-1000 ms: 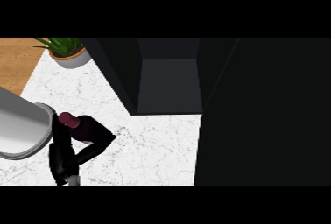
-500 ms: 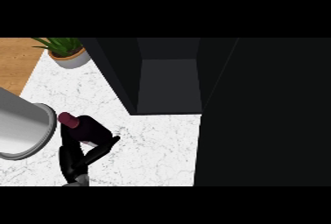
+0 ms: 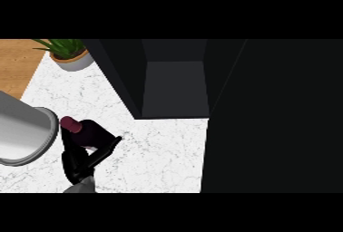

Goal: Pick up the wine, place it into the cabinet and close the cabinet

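The wine bottle (image 3: 79, 129) was standing on the counter by the open left hand (image 3: 80, 158), near the open cabinet (image 3: 175, 86).

Landmark: the cabinet (image 3: 175, 77), standing open at the back of the counter (image 3: 161, 154). Left of it, at the far corner, a potted plant (image 3: 68, 53). Nearer and to the cabinet's left, the wine (image 3: 84, 131), standing on the counter by the open left hand (image 3: 80, 156). Just left of the wine, touching or nearly so, a large grey cylinder.
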